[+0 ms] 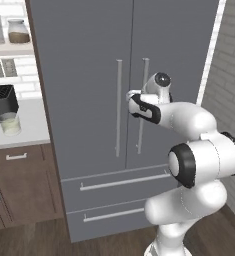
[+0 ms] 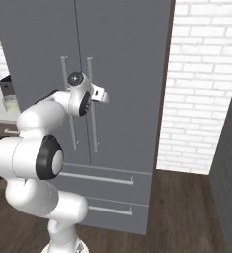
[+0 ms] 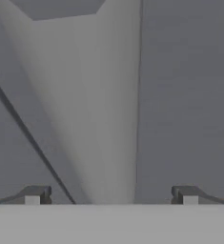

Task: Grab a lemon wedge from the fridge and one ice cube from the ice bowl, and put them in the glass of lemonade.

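Fingertips (image 3: 37,195) stand wide apart at the bottom of the hand view, nothing between them but the pale handle (image 3: 108,119) running up the middle; the gripper (image 3: 111,196) is spread fully and holding nothing, lined up, I judge, to close around that bar and pull; behind it the white arm (image 1: 199,155) rises in a folded S, elbow bulging out, forearm reaching level toward the doors, the hand (image 1: 139,102) pressed close against the right door's long silver handle (image 1: 142,107); the fridge (image 1: 84,75) is shut, both doors flush, so the lemon wedge must lie hidden inside; farther off on the counter (image 1: 31,127) the glass of lemonade (image 1: 10,123) waits before a black toaster (image 1: 2,101).
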Robot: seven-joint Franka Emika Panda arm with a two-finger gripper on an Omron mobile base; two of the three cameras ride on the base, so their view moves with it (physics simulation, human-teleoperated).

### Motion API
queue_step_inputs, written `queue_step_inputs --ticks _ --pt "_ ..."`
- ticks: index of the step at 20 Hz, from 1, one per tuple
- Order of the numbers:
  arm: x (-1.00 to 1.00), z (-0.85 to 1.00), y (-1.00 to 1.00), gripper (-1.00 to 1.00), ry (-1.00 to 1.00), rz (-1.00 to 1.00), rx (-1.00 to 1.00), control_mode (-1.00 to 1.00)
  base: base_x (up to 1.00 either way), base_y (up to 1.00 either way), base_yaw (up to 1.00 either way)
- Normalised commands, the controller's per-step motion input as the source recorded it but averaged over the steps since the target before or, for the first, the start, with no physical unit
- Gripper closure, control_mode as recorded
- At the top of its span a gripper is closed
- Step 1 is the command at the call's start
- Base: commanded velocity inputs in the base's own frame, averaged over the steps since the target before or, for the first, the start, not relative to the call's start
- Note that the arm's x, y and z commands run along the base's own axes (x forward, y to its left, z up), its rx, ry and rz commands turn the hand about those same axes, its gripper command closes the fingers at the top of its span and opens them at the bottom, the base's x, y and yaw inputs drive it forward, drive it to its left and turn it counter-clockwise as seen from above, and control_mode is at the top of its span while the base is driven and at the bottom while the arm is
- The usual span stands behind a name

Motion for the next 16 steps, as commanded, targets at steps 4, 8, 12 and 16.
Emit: queue_step_inputs --ticks 4,8,12,16 --pt "0.18 0.00 0.00 1.00 0.00 0.00 0.00 -1.00 0.00 0.00 0.00" --pt "0.00 0.00 0.00 1.00 0.00 0.00 0.00 -1.00 0.00 0.00 0.00" --pt "-0.07 0.02 -0.18 1.00 0.00 -0.04 0.00 -1.00 0.00 0.00 0.00" --pt "-0.43 0.00 -0.69 1.00 0.00 -0.09 0.00 -1.00 0.00 0.00 0.00"
